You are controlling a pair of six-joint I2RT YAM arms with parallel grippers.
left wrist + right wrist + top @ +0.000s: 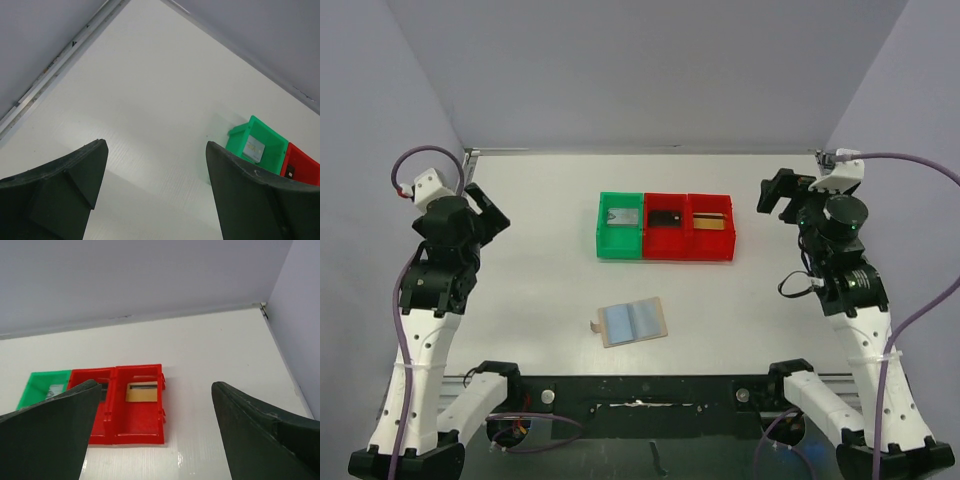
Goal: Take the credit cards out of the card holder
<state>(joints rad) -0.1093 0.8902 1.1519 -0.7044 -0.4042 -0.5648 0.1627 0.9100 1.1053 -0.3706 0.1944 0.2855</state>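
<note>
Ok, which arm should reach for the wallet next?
Probably the left, though it's close. The card holder lies open slightly left of the middle, its snap tab toward the left arm's side. The left gripper and right gripper are both open and empty.

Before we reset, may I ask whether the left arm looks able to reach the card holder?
Probably yes: the card holder lies open on the table, apart from the bins, and nothing stands between it and the open, empty left gripper.
</note>
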